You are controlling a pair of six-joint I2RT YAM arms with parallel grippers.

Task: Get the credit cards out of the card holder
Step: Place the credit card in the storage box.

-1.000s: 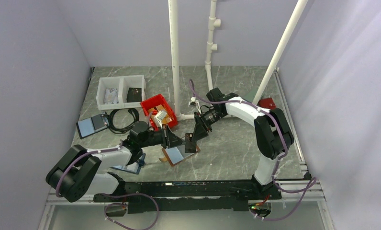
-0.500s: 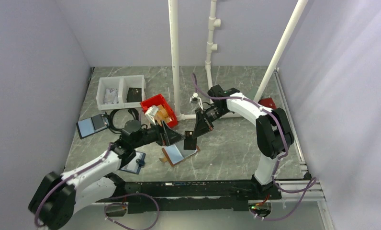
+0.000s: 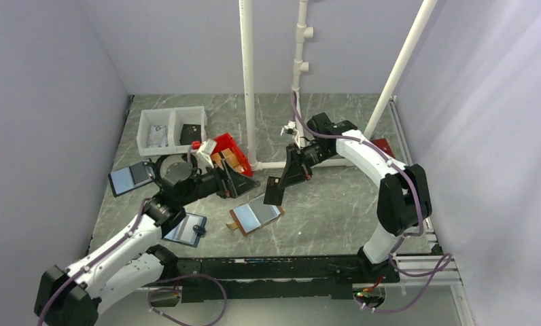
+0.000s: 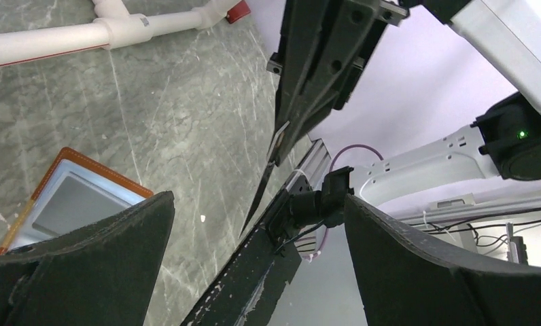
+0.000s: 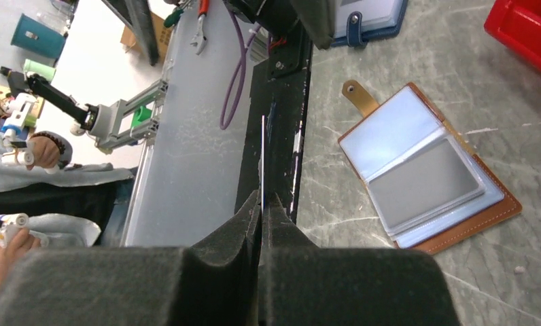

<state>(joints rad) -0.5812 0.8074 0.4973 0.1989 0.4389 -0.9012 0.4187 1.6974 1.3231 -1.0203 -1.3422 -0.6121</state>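
1. Nearest my bases, a blue-edged folder lies flat on the worktop.
2. Just beyond it, the card holder lies open on the worktop, pale blue and grey panels facing up.
3. My left pincer hangs over the holder's far left side, jaws spread wide and holding nothing.
4. My right pincer is pinched tight on a dark card, which hangs just beside the holder's far right corner.
5. Farther back sit a red bin and a white divided tray.
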